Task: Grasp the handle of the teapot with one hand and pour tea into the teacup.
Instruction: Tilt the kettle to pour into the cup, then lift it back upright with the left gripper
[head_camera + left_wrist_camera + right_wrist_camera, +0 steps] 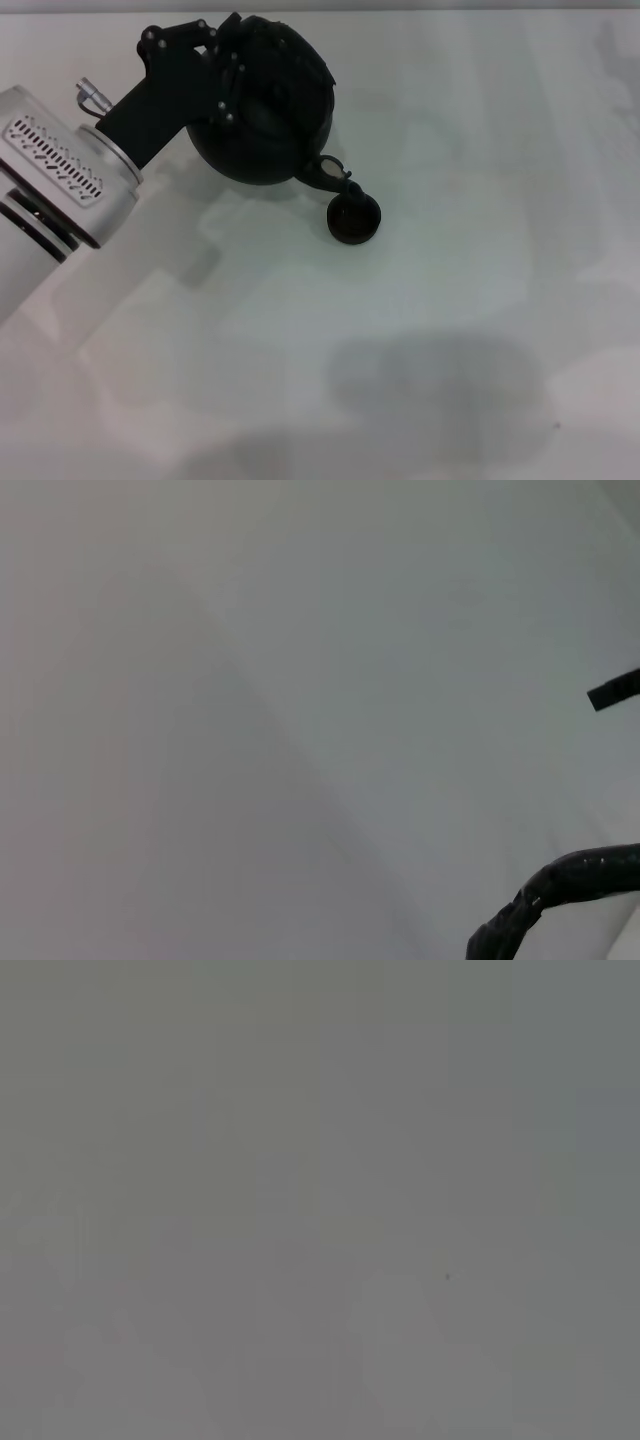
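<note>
White tabletop (pixel 450 330) filling the frame. Upper left: left gripper (pixel 215 60) over the teapot (pixel 262 110), at its handle (pixel 560 885); fingers closed on it. Spout tipped lower right, over the teacup (pixel 354 219). Right gripper unseen.

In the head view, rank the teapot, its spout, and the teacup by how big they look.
Largest to smallest:
1. teapot, partly covered by the left gripper
2. teacup
3. spout, only a little smaller than the cup, and nearer the camera, so this pair is unsure
</note>
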Available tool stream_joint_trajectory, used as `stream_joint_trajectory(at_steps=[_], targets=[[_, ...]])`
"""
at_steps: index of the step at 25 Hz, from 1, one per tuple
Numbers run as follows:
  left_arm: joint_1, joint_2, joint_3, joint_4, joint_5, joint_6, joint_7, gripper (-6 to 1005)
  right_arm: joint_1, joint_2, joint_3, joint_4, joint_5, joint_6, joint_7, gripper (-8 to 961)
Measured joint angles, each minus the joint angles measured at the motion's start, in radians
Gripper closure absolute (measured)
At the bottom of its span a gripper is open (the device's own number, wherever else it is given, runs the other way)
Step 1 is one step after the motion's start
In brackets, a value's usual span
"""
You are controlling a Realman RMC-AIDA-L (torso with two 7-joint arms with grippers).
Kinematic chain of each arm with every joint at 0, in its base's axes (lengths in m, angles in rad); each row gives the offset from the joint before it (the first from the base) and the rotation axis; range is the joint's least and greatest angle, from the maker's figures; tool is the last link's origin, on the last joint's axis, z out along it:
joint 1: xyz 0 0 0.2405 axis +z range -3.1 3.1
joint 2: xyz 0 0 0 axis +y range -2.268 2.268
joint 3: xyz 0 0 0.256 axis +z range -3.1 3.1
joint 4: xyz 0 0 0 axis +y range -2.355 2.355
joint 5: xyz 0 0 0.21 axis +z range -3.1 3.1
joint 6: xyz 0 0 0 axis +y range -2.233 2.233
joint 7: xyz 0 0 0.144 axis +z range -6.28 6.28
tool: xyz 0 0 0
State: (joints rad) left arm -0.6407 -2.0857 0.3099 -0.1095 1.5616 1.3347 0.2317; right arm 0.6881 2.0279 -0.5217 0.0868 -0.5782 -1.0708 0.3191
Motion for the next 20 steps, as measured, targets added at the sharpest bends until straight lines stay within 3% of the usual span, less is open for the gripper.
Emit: stream_joint_trajectory(at_steps=[20], targets=[[-0.037, 0.005, 0.002, 0.016, 0.041, -0.053, 0.038, 906, 0.002, 0.000, 0.002, -0.007, 0.003, 0.000, 0.000, 83]])
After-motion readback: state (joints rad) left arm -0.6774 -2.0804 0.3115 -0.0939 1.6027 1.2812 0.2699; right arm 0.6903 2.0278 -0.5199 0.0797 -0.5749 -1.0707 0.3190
